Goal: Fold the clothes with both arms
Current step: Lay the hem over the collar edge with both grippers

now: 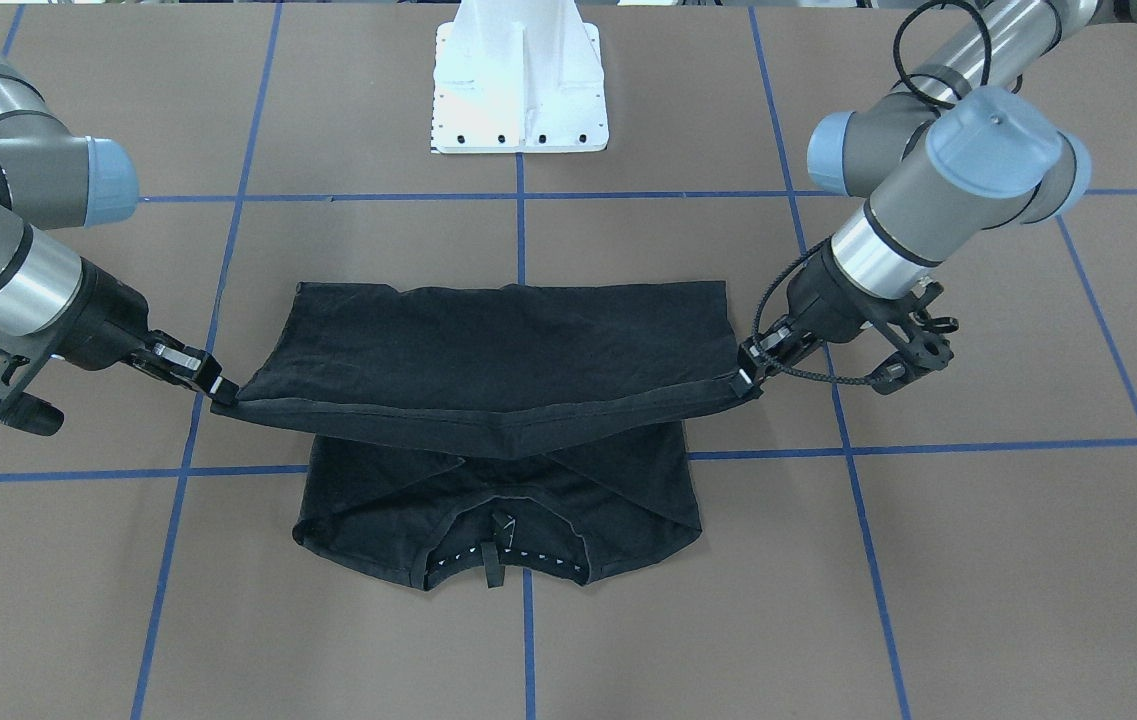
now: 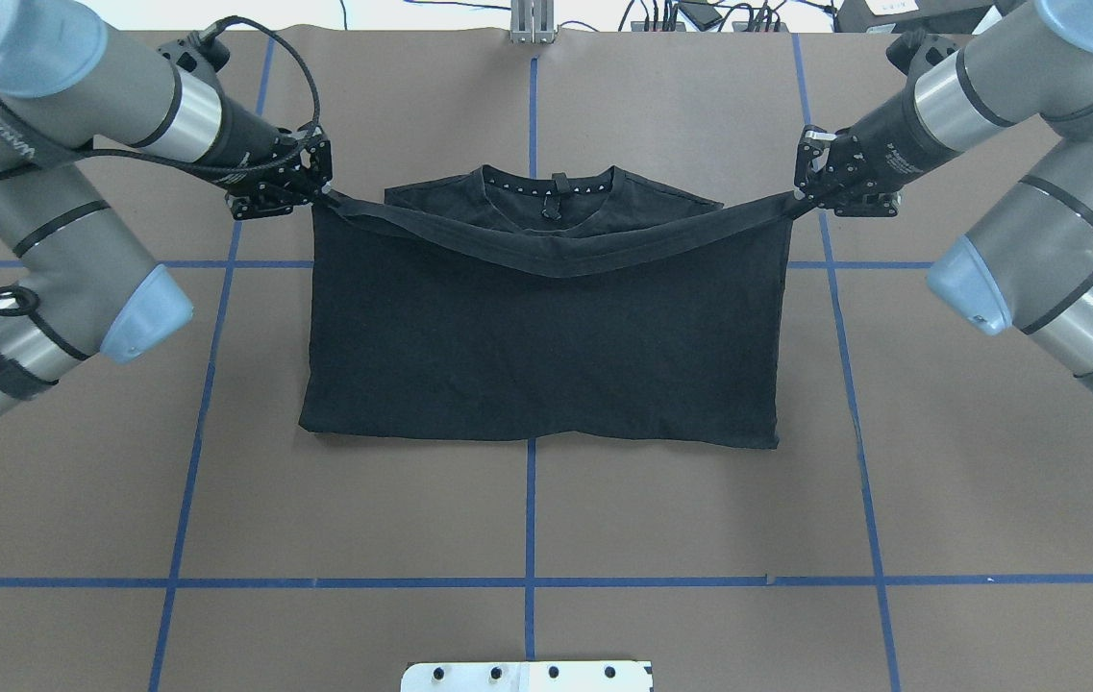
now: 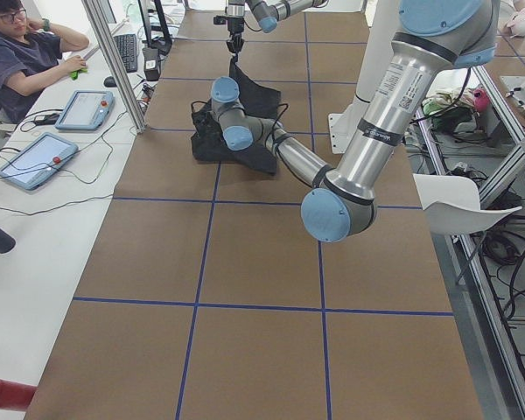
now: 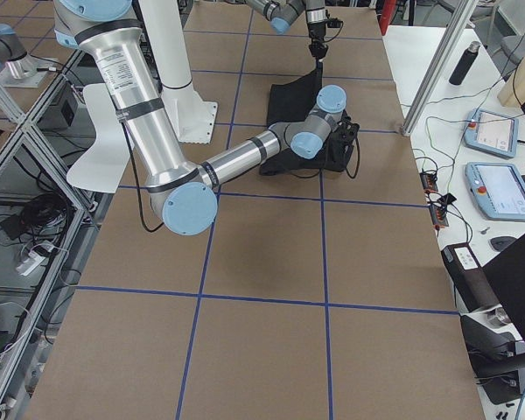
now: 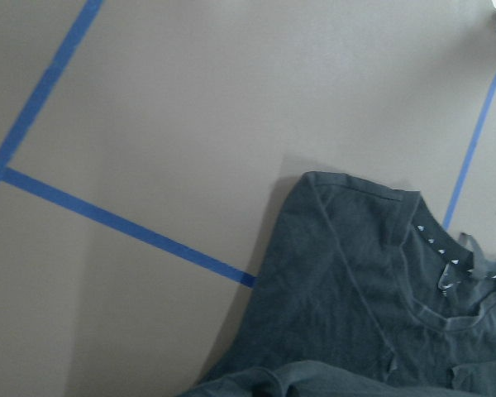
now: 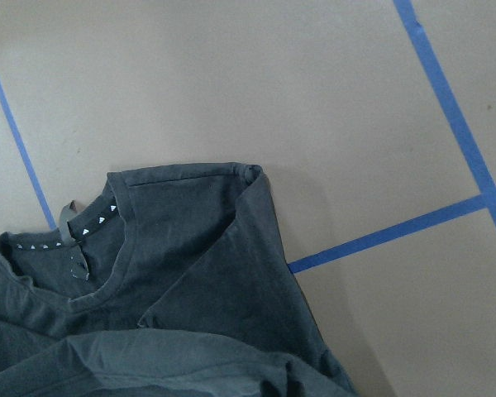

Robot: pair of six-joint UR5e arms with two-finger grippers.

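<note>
Two raised hem corners of the T-shirt are clamped tight, one in the left pincer, one in the right pincer.

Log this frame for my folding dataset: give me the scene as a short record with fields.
garment: black T-shirt, collar on the side far from the robot
left hand: shut on one hem corner
right hand: shut on the other hem corner
hem: held off the table, stretched between both hands, sagging in the middle, just short of the collar
fold state: lower half doubled over the upper half, not yet laid down
surface: brown table with blue tape lines
</note>
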